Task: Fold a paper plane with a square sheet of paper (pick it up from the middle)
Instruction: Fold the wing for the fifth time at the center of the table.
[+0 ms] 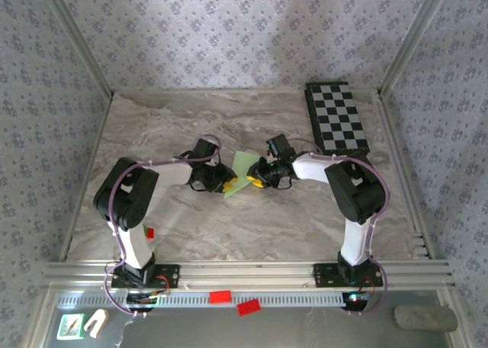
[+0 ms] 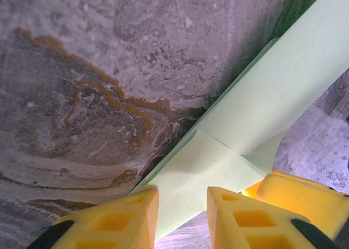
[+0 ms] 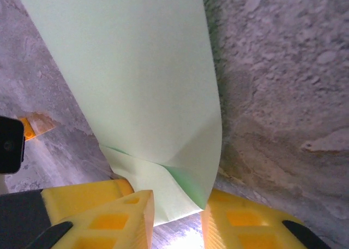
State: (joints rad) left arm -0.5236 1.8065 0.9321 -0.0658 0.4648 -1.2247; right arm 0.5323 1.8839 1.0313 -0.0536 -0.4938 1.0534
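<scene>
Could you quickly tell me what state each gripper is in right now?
Left gripper: paper between its jaws; grip cannot be told.
Right gripper: paper between its jaws; grip cannot be told.

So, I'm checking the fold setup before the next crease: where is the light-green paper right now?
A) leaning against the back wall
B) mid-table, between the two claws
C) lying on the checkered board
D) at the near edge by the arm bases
B: the top view shows the light-green paper mid-table, with the left claw and the right claw on either side of it.
</scene>
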